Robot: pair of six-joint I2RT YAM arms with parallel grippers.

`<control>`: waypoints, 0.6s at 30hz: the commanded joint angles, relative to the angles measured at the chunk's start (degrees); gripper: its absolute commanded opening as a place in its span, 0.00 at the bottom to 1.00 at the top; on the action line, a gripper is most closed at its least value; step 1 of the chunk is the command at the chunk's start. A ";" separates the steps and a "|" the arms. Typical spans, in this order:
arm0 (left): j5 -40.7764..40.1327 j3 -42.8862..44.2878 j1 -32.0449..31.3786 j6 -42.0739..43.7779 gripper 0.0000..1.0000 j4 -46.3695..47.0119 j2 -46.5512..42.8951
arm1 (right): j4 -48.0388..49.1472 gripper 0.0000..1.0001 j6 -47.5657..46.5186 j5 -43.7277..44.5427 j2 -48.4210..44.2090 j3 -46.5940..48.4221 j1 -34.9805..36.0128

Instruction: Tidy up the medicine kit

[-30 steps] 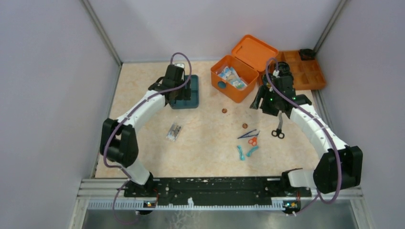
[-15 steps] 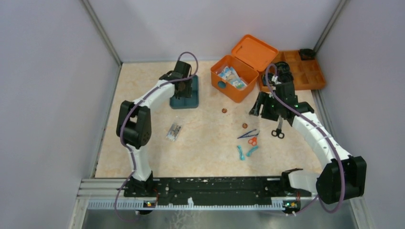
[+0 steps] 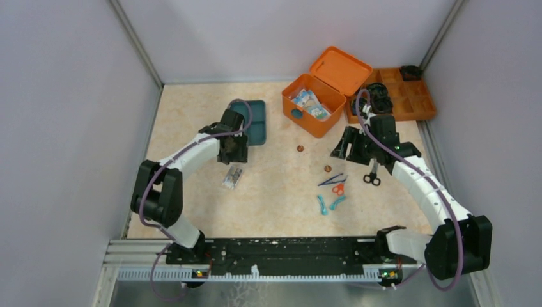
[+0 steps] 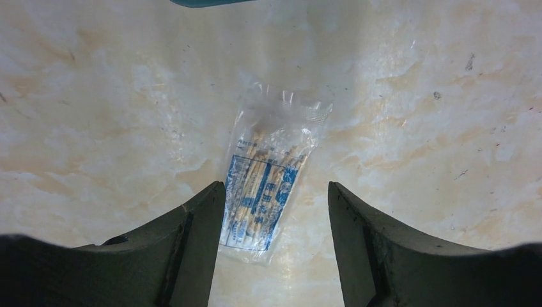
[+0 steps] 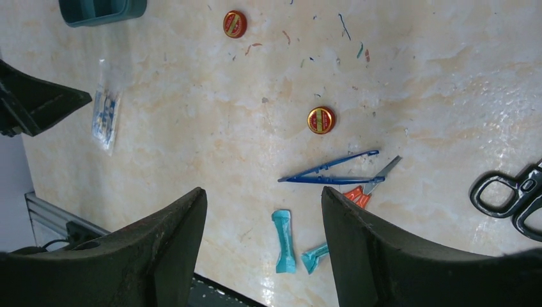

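The medicine kit (image 3: 315, 124) stands at the far side of the bench (image 3: 275, 198), right of centre, with its hinged lid (image 3: 340, 68) thrown back and a few paper packets (image 3: 309, 102) lying inside. Just beside it to the right is a flat orange divided tray (image 3: 412, 102) with black items (image 3: 377, 94) in its near-left compartments. A teal tray (image 3: 257, 123) sits to the kit's left, partly covered by the left arm.

The left fingers (image 3: 234, 154) are spread wide and hold nothing. They point down at the bench, and the wrist view shows a clear packet (image 4: 265, 185) with blue print and thin sticks inside, flat on the bench in the gap between them, touching neither one.

The right fingers (image 3: 340, 149) are also wide apart and empty, hanging above the bench in front of the kit. Below them lie blue tweezers (image 5: 329, 173), a small orange tool (image 5: 356, 196) touching the tweezers' near side, and two teal sachets (image 5: 283, 248) nearer the arm bases. A red and gold cap (image 5: 320, 119) lies just beyond the tweezers, and a second cap (image 5: 234, 23) is farther off toward the kit. Black scissors (image 5: 511, 192) lie to the right of the tweezers, apart from them
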 commanded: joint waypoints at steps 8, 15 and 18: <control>-1.48 2.31 0.33 0.66 0.67 -2.11 9.44 | 2.99 0.66 0.11 -0.87 -0.60 -0.53 0.63; -3.06 3.23 0.67 1.22 0.54 -2.09 10.84 | 2.99 0.66 -0.11 -1.40 -0.60 -0.36 0.61; -2.49 3.39 0.68 1.14 0.39 -1.93 10.45 | 3.06 0.66 0.11 -1.48 -0.68 -0.35 0.61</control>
